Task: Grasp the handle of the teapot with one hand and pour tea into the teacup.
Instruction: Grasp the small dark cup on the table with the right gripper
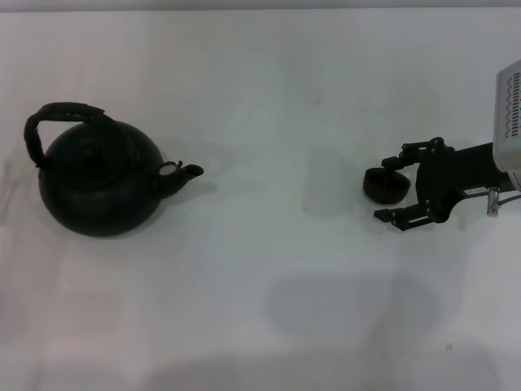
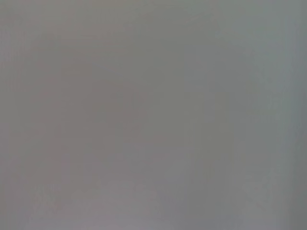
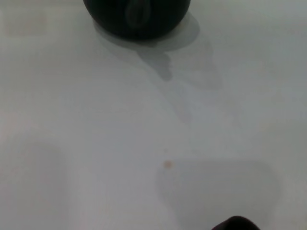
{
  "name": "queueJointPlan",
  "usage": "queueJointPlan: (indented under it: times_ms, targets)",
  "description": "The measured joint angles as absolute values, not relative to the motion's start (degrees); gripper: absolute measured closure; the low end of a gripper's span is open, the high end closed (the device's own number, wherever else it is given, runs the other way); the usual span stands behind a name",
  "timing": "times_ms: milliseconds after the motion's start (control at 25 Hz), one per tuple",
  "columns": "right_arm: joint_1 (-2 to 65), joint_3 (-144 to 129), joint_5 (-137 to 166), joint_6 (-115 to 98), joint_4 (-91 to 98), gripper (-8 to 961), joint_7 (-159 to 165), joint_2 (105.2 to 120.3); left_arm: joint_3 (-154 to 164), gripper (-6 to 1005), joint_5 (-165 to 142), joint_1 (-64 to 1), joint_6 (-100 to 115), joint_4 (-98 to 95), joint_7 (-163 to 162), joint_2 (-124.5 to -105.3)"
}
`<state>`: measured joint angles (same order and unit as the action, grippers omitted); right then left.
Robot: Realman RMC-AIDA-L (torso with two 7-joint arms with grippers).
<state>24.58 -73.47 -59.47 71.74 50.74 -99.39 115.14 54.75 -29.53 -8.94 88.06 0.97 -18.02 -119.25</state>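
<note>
The teapot (image 1: pixel 96 186) stands on the white table at the left, its short spout (image 1: pixel 189 173) pointing right. Its handle (image 1: pixel 65 114) arches over the lid, tilted toward the far left. The small dark teacup (image 1: pixel 383 187) sits at the right. My right gripper (image 1: pixel 385 188) reaches in from the right edge and is open, one finger on each side of the teacup, with a small gap showing only at the lower finger. The right wrist view shows the teapot (image 3: pixel 136 17) far off and a sliver of the teacup (image 3: pixel 235 224). My left gripper is out of view.
The white table (image 1: pixel 269 98) spans the head view, with a wide stretch between teapot and teacup. A grey-white arm housing (image 1: pixel 510 106) sits at the right edge. The left wrist view shows only a plain grey surface.
</note>
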Motion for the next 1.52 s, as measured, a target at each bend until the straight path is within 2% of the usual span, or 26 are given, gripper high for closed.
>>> queueJointPlan:
  times_ms: [880,1520]
  targets:
    - [23.99,-70.19,-61.34,78.08,53.14,108,-99.41,114.96,55.58,209,-29.53,-8.61,88.14,1.06,-18.02,-119.36]
    - [24.52,-70.47,-60.91,74.57,50.45,106,-101.60,115.07,56.27,210,-29.53,-8.79,88.54,1.64,-18.20,-119.45]
